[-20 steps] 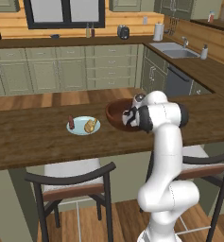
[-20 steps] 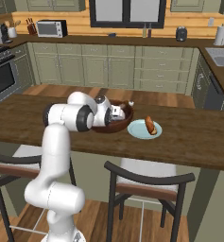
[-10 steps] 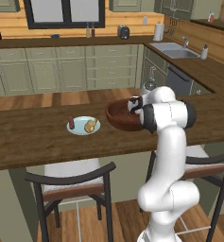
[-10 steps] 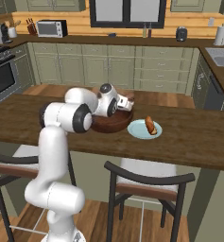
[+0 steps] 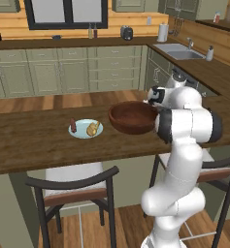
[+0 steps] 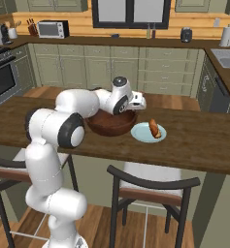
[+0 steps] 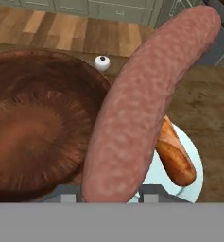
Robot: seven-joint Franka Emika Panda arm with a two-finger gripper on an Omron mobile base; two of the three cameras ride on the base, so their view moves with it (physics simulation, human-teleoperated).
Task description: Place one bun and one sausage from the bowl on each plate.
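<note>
Wooden bench running across the kitchen, carrying all task items; the bowl serves as landmark. Arm: white, rising at the near side of the bench and bending over its edge, with the wrist reaching just past the bowl's right rim in the left base view. Two stools stand below the near edge of the bench. Bowl: large, deep, dark reddish-brown, standing upright on the bench; its inside, seen in the hand view, shows bare wood. Left plate: pale blue, flat on the bench just left of the bowl, close to its rim but apart from it, bearing a bun and a dark sausage lying at the plate's far-left edge. Right plate: pale blue, just beside the bowl on the opposite side, its rim near the bowl's wall; a golden-brown bun lies on it, and in the hand view the same bun lies partly behind the held item. Sausage: reddish-pink, clamped at its lower end between the fingers, raised above the bench over the gap between the bowl and the right plate. A small white eye-like ball rests on the bench just beyond the bowl's far rim.
</note>
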